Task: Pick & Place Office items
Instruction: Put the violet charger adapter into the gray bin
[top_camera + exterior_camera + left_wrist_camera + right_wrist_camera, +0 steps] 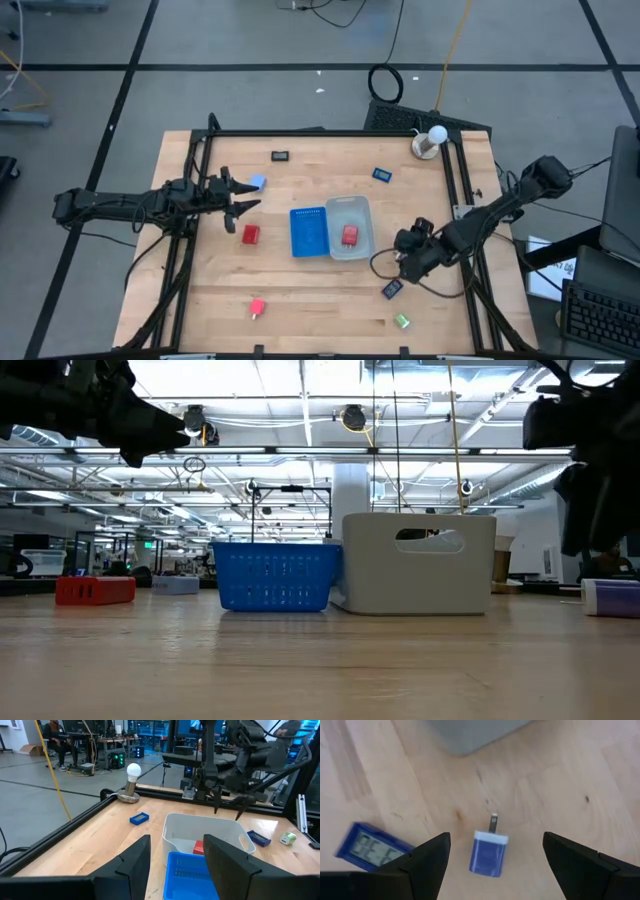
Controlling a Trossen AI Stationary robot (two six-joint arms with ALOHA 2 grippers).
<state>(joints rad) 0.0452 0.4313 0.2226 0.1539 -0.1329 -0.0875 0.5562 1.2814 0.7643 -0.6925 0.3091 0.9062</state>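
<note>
Small office items lie scattered on the wooden table: a red block (250, 234), another red one (257, 308), a pale blue block (258, 183), a black rectangle (281, 156), a dark blue one (382, 174) and a green block (402, 321). My right gripper (403, 268) hangs open, tipped downward, over a blue plug-in block (489, 852) lying flat between its fingers without touching them. A blue clock (370, 847) lies beside it. My left gripper (250, 196) stands open and level above the table's left side, empty.
A blue ribbed tray (309, 231) and a white tray (362, 212) holding a red block (349, 235) stand side by side mid-table. A light bulb on a stand (430, 140) sits at the far right corner. Black frame rails (195, 180) run along both sides.
</note>
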